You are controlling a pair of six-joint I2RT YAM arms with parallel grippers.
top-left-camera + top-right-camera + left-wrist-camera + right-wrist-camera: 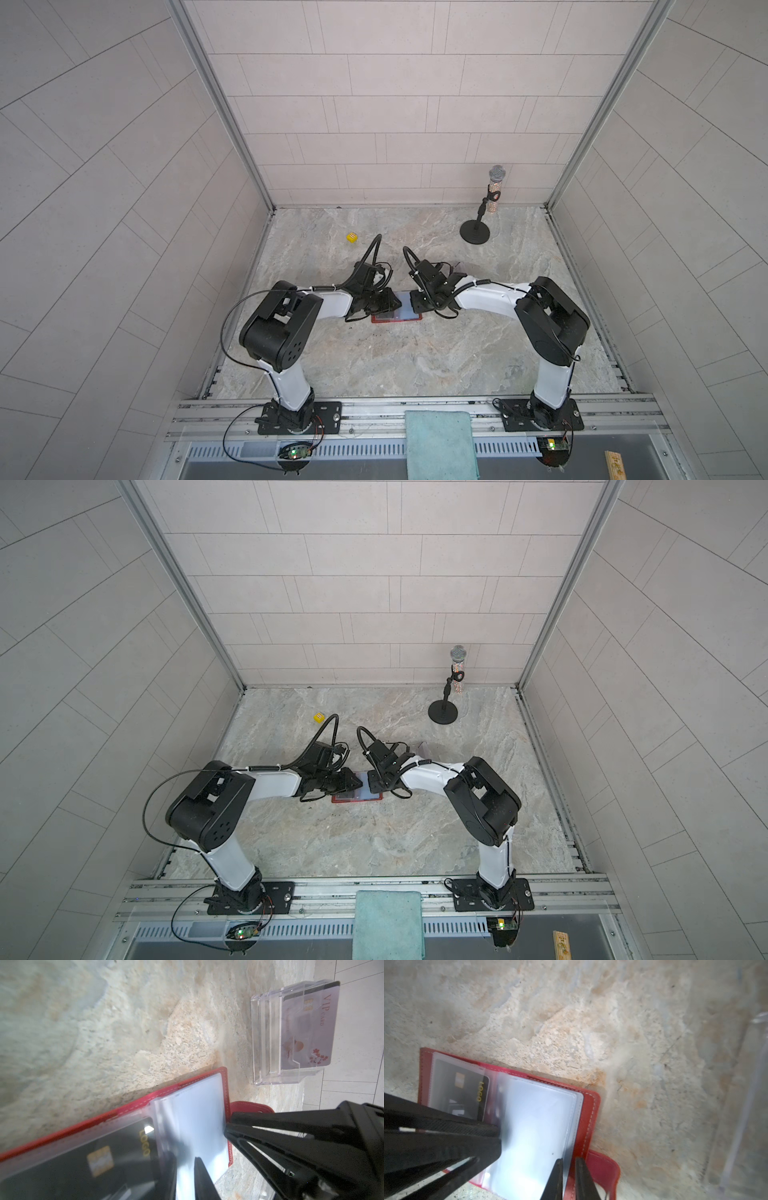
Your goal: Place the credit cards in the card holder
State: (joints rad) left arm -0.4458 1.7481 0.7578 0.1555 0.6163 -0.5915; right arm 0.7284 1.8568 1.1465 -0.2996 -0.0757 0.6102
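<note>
The red card holder [397,318] [357,798] lies open on the table between my two grippers. In the wrist views a black credit card [104,1157] [463,1088] with gold "LOGO" lettering sits inside a clear sleeve on one side of it. My left gripper [185,1180] [395,306] has one finger under a clear sleeve page [197,1115] and one over it, still a narrow gap apart. My right gripper [569,1178] [412,305] straddles the sleeves' outer edge by the snap tab, its jaws a narrow gap apart. A pale credit card [311,1028] marked "VIP CARD" stands in a clear acrylic stand [266,1043].
A microphone on a round black base [476,232] stands at the back right. A small yellow cube [352,237] lies at the back left. A teal cloth [440,444] hangs over the front rail, with a wooden block [615,465] to its right. Panel walls enclose the table.
</note>
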